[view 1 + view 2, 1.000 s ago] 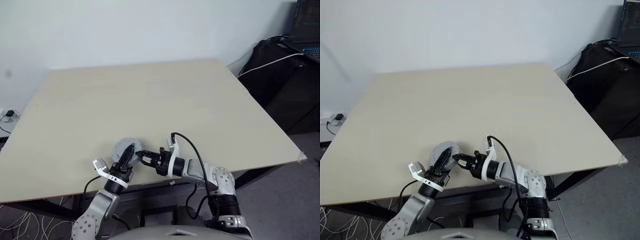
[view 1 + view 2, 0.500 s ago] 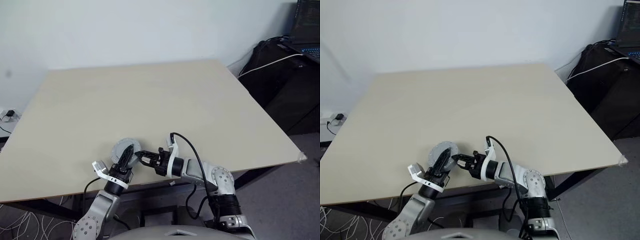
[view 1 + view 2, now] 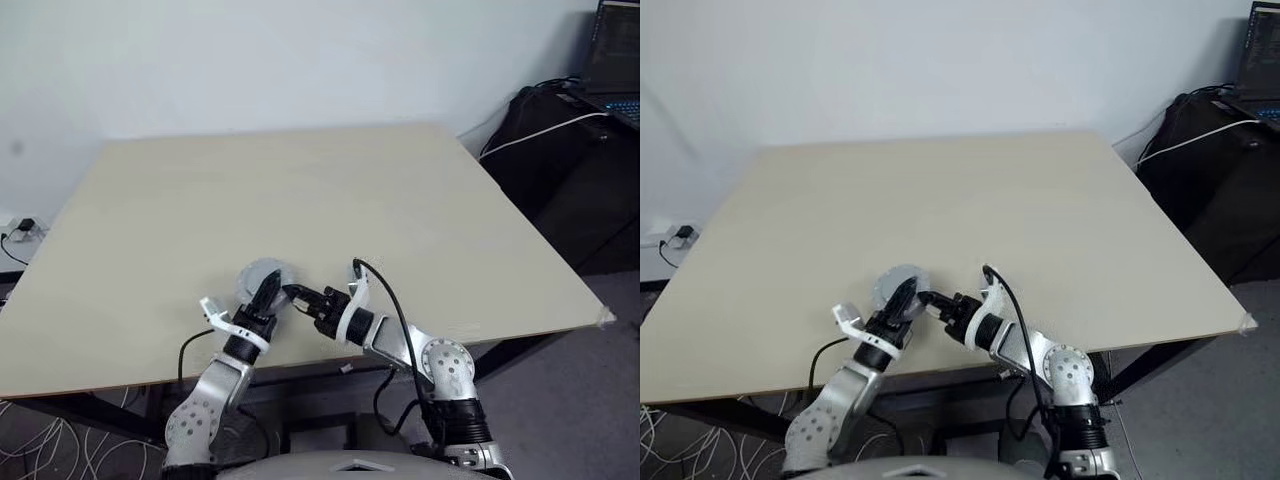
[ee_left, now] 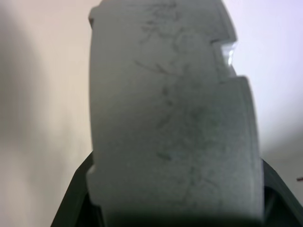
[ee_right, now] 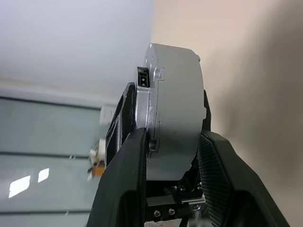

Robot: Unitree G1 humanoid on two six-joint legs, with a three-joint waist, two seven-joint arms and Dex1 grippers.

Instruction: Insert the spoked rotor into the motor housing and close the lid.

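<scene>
White wall [image 3: 300, 60] behind. Pale table [image 3: 400, 220], bare beyond both grippers. Dark bags [image 3: 560, 150] off right gripper's side. Left gripper [image 3: 268, 297] and right gripper [image 3: 297, 296] both clamp the grey assembled motor housing [image 3: 258, 280], held flat above the near part of the table.

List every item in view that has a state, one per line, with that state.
grey motor assembly: closed up as one round grey unit, held flat above the near part of the table, gripped from two sides.
left gripper: jaws shut on the grey motor assembly.
right gripper: jaws shut on the grey motor assembly.
table: bare wooden top, level.
laptop: open, screen lit, at the far right.
</scene>
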